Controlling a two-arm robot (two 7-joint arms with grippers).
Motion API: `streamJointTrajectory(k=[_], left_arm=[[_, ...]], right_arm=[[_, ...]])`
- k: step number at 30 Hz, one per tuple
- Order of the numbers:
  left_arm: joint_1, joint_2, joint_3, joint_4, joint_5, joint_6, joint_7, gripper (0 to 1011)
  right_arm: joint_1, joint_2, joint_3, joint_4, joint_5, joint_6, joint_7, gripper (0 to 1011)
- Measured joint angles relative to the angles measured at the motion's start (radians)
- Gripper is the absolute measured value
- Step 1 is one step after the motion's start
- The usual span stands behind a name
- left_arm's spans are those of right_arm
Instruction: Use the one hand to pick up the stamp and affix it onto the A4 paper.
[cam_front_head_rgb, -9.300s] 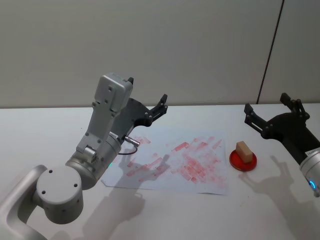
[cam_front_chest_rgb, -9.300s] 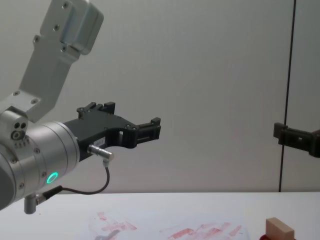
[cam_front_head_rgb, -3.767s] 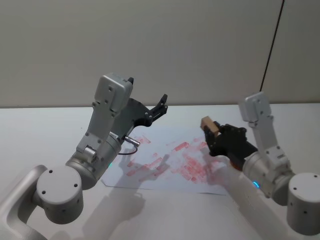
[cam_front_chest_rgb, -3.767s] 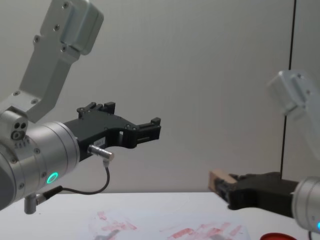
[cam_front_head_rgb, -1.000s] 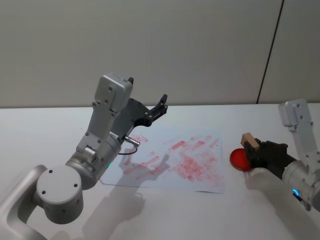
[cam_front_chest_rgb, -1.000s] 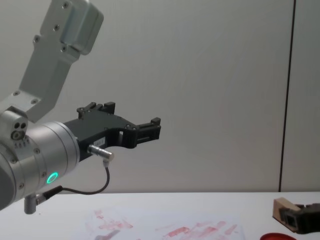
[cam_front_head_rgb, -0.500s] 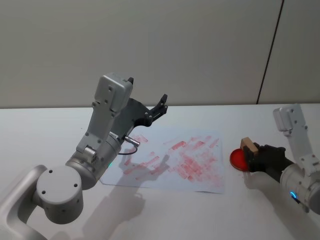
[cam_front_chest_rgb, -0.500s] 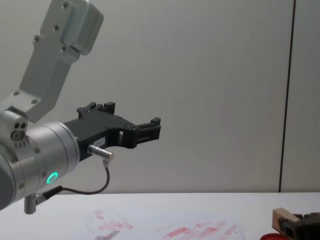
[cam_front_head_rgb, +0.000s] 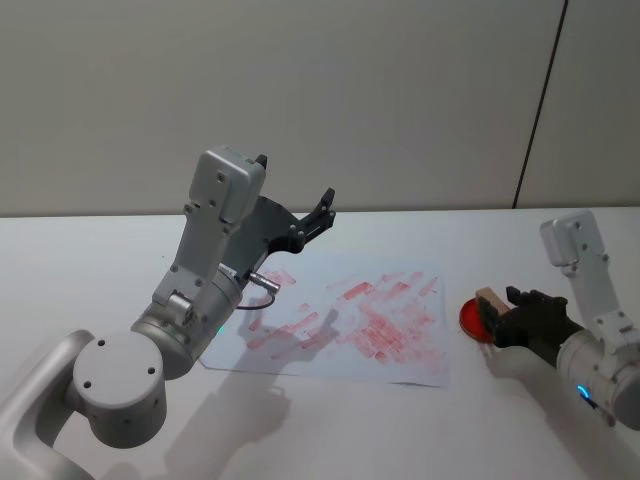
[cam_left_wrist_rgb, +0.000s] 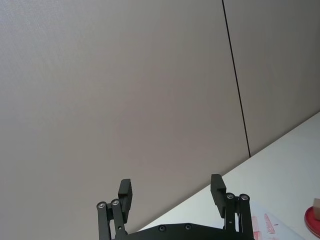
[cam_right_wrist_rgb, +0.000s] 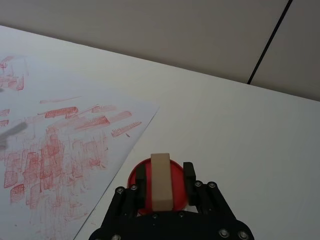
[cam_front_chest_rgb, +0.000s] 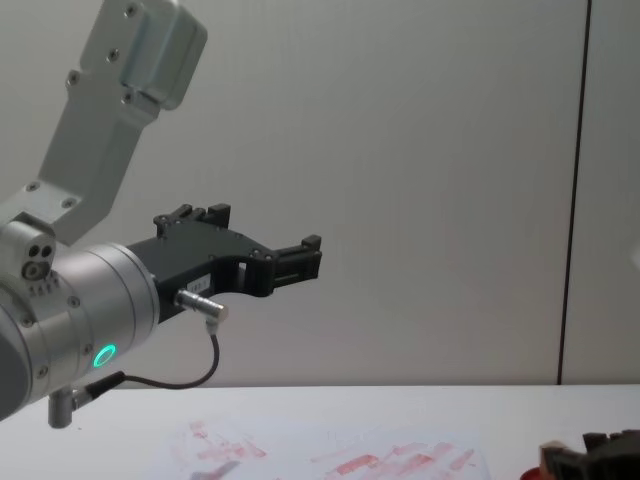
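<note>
Since a second ago the right gripper (cam_front_head_rgb: 503, 322) has sunk lower over the red pad (cam_front_head_rgb: 474, 319), taking the stamp (cam_front_head_rgb: 489, 301) down with it; half a second ago the block rode a little higher. Nearly four seconds back it was held over the A4 paper (cam_front_head_rgb: 340, 321), so the stamping pass looks done and this reads as the return leg.

Nearest the robot: the right arm, low on the table at the right. In the right wrist view the fingers (cam_right_wrist_rgb: 189, 176) sit either side of the wooden block (cam_right_wrist_rgb: 161, 181), closed on it or close to it; I cannot tell whether grip pressure holds. Block upright over the red pad (cam_right_wrist_rgb: 175, 177).

Middle ground: the paper lies flat, thick with red marks, just beside the pad. Which print is the fresh one cannot be made out among the smudges.

Farther: the left gripper (cam_front_head_rgb: 295, 192) is parked high over the paper's far left corner, fingers (cam_left_wrist_rgb: 218, 189) spread wide, nothing between them.

Left to do, by my reading: seat the stamp on the pad, release, draw back.

Hidden: the stamp's inked face; whether the block touches the pad. The chest view cuts the right gripper (cam_front_chest_rgb: 590, 458) off at the lower corner.
</note>
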Motion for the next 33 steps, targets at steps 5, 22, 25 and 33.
streamJointTrajectory(k=[5,22,25,33], left_arm=[[0.0,0.0,0.0,0.0,0.0,0.0,0.0,1002],[0.0,0.0,0.0,0.0,0.0,0.0,0.0,1001],[0.0,0.0,0.0,0.0,0.0,0.0,0.0,1001],[0.0,0.0,0.0,0.0,0.0,0.0,0.0,1001]], right_arm=[[0.001,0.0,0.0,0.003,-0.002,-0.001,0.001,554],[0.003,-0.002,-0.002,0.008,-0.005,-0.002,0.004,1001],[0.003,-0.002,-0.002,0.008,-0.006,-0.002,0.004,1001],[0.003,-0.002,-0.002,0.009,-0.006,-0.002,0.004,1001]])
